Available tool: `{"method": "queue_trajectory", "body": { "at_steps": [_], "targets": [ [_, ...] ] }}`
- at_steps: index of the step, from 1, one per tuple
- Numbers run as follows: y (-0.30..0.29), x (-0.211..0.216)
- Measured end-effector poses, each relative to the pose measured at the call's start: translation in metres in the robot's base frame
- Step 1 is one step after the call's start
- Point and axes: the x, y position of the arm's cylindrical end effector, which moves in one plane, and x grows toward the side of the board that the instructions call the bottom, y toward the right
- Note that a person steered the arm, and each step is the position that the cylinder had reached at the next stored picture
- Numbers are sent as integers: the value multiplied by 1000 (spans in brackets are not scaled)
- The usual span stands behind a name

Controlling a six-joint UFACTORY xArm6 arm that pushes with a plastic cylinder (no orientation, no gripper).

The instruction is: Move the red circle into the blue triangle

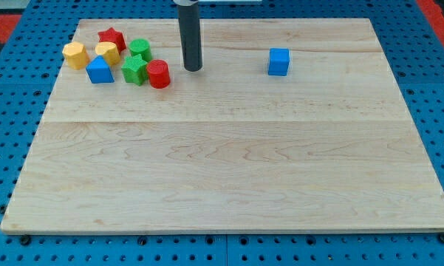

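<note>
Sitting just to the view's right of the green block (134, 71), the red circle (159, 74) looks light, rigid and prone to sliding. The blue triangle (100, 71) lies to the view's left of that block. My tip (193, 69), bare and holding nothing, stands near the circle's upper right; pushing its right face seems best.

No legible text, seemingly, anywhere.

Bright, even overhead light fills the sharp, undistorted view. The pale wooden table (229, 162) shows no harsh glare, and the blocks cast only short, soft shadows.
</note>
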Motion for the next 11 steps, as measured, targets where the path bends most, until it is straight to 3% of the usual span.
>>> {"method": "queue_trajectory", "body": {
  "at_steps": [1, 4, 6, 11],
  "targets": [
    [-46, 8],
    [-59, 91],
    [-173, 69],
    [-201, 69]
  ]
}}
